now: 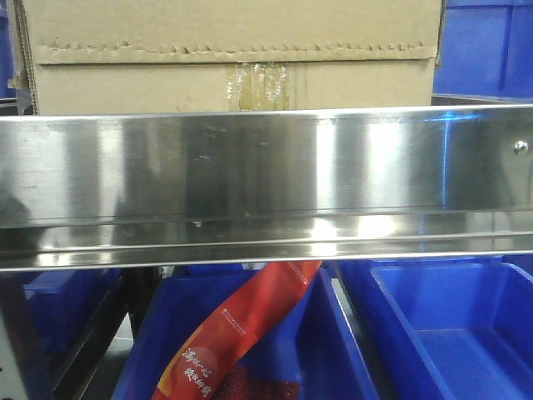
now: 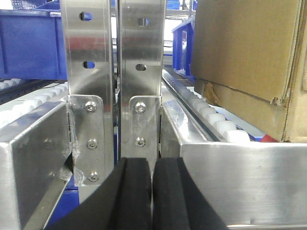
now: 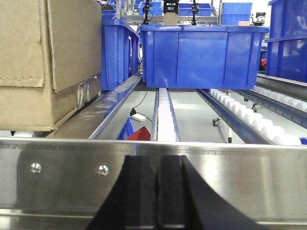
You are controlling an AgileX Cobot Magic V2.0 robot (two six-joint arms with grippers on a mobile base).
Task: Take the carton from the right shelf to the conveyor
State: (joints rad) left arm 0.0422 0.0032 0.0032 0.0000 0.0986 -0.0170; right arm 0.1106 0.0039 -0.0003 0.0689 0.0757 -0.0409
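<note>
The brown carton (image 1: 233,62) sits on the right shelf behind its shiny steel front rail (image 1: 266,179), with a serrated flap seam and a strip of clear tape on its face. It shows at the upper right in the left wrist view (image 2: 244,57) and at the left in the right wrist view (image 3: 33,67). My left gripper (image 2: 152,191) is shut and empty, low in front of the steel uprights (image 2: 115,72), left of the carton. My right gripper (image 3: 158,191) is shut and empty in front of the rail (image 3: 240,182), right of the carton. The conveyor is out of view.
Blue plastic bins (image 1: 450,333) sit below the rail, one holding a red packet (image 1: 229,342). More blue bins (image 3: 204,55) stand on the shelf to the right of the carton. White roller tracks (image 3: 254,120) run along the shelf bed, also seen beside the carton (image 2: 216,122).
</note>
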